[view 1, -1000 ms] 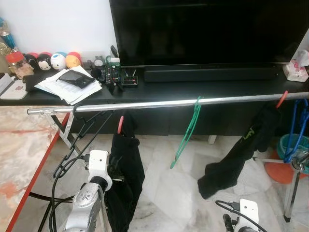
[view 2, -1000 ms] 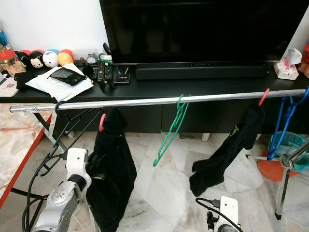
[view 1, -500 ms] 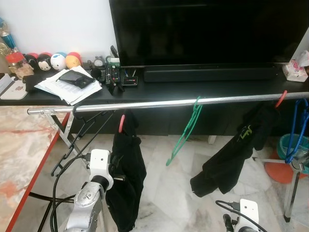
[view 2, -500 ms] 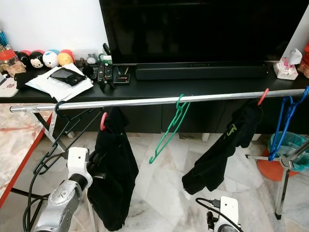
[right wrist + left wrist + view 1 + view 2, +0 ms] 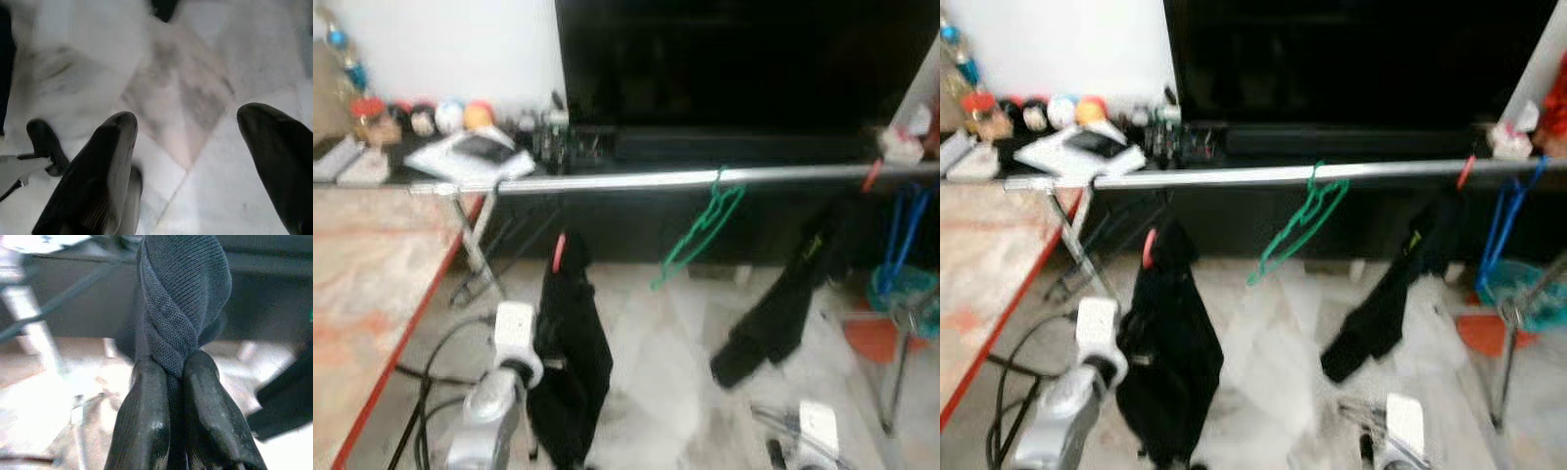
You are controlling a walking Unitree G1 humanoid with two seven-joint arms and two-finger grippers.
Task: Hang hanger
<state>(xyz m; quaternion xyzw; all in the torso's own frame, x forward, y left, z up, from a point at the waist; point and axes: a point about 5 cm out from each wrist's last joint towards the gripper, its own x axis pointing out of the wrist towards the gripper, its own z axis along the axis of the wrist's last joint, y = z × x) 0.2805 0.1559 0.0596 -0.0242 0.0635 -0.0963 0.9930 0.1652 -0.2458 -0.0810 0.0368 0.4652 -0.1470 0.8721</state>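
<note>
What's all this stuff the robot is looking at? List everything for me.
Rail: one, silver, across the room in front of the TV stand.
Green hanger: one, bare, hooked mid-rail.
Black garment: one, on a red hanger, gripped by the left pincer, below the rail.
Second black garment: one, hanging from the rail by a red hook.
Blue hanger: one, on the rail's right end.
TV: one, black, on the stand.
Round toys: several, blurred, stand's left.
Table: one, red-edged, left.
Left pincer: shut on cloth.
Right pincer: open, above the floor.
</note>
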